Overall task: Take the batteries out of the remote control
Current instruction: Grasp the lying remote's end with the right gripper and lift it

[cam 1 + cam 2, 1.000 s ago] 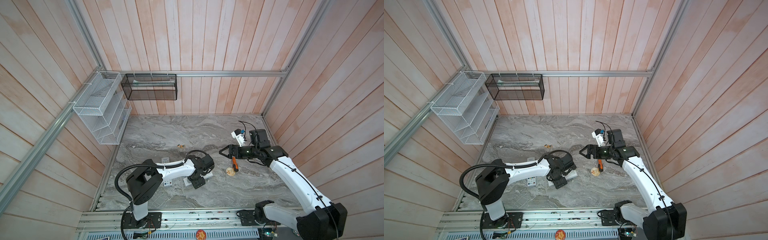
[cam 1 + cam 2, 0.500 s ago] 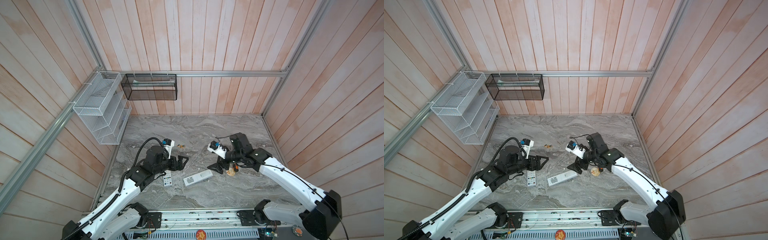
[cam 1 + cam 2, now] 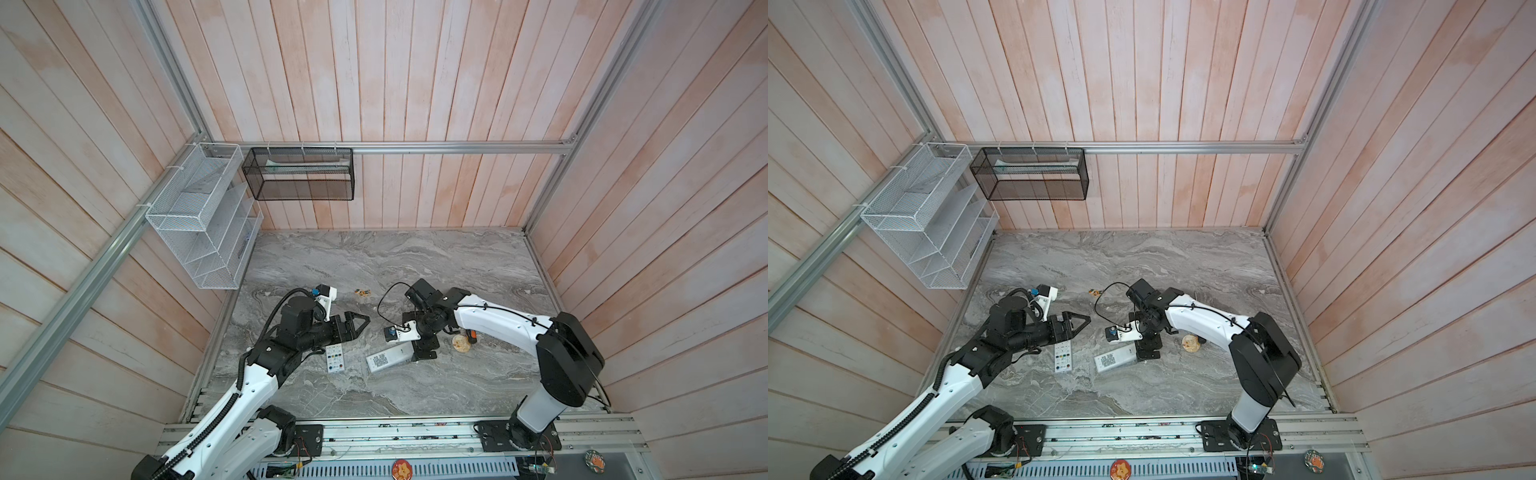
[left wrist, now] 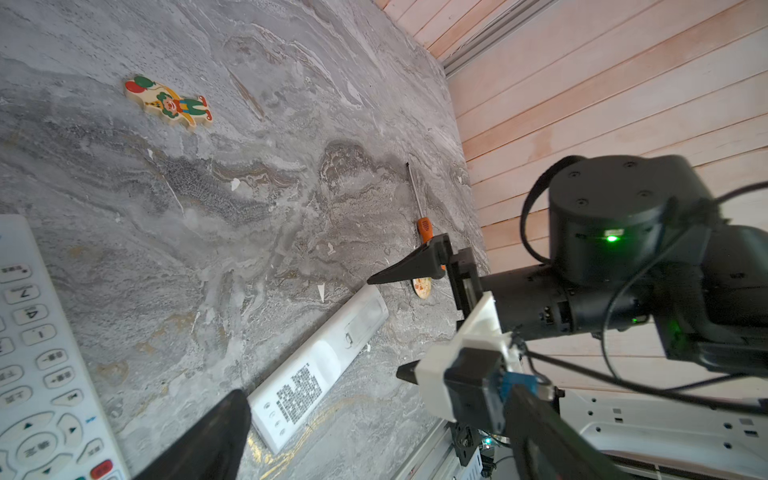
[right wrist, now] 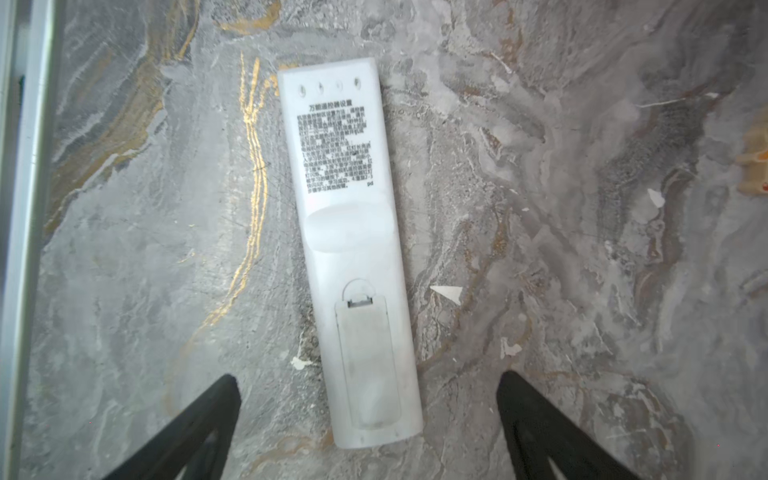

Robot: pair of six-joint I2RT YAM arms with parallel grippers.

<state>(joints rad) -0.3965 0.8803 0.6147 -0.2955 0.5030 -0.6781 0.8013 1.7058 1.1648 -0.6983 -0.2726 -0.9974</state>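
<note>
The white remote control (image 3: 386,360) (image 5: 343,174) lies face down on the marble table, printed back up. Its battery cover (image 5: 368,357) is closed, so the batteries are hidden. My right gripper (image 3: 424,354) (image 5: 365,376) points straight down over the cover end of the remote, open, with one finger on each side and not touching it. In the left wrist view this remote (image 4: 320,365) lies ahead, with the right arm above its far end. My left gripper (image 3: 361,327) (image 4: 378,395) hovers open and empty, to the left of the remote and apart from it.
A second remote (image 3: 335,357) (image 4: 41,353) lies buttons up under the left gripper. An orange-handled screwdriver (image 3: 471,335) (image 4: 424,228) and a round wooden disc (image 3: 459,343) lie right of the right gripper. A clown figure (image 4: 168,102) sits farther back. Wire baskets (image 3: 199,216) hang on the left wall.
My left arm has pulled back to the left off the face-down remote. My right arm has swung in from the right and turned downward over the remote's cover end.
</note>
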